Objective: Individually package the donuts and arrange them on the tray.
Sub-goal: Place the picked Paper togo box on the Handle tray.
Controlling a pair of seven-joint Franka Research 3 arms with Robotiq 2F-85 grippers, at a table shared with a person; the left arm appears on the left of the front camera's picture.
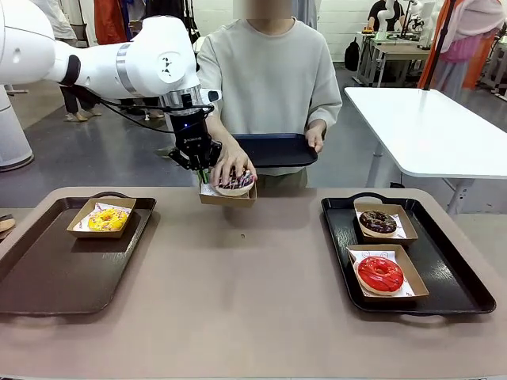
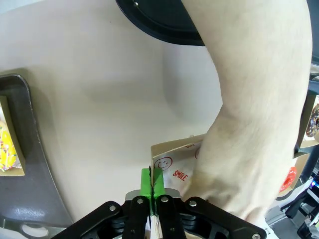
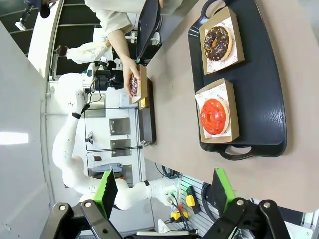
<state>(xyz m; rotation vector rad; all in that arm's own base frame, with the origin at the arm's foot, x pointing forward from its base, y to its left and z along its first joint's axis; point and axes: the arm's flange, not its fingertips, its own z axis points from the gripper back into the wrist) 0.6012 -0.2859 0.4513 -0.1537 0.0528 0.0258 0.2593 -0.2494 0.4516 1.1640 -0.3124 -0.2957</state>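
My left gripper [image 1: 203, 169] [image 2: 152, 182] is shut on the near-left edge of a cardboard box [image 1: 228, 195] [image 2: 171, 160] lined with printed paper, at the table's far side. A person's hand [image 1: 230, 161] [image 2: 249, 134] presses a dark sprinkled donut [image 1: 237, 182] [image 3: 133, 84] into that box. A yellow-iced donut [image 1: 106, 219] [image 2: 7, 149] lies boxed on the brown left tray [image 1: 55, 273]. A chocolate donut [image 1: 378, 222] [image 3: 218, 42] and a red donut [image 1: 380, 274] [image 3: 214, 116] lie boxed on the black right tray [image 1: 451, 269] [image 3: 266, 99]. My right gripper [image 3: 164, 193] hangs open above the table, holding nothing.
The person's other hand holds a dark empty tray [image 1: 273, 149] [image 2: 164, 22] just beyond the table's far edge. Bare tabletop [image 1: 245, 285] lies between the two trays. A white table [image 1: 436, 127] stands behind at the right.
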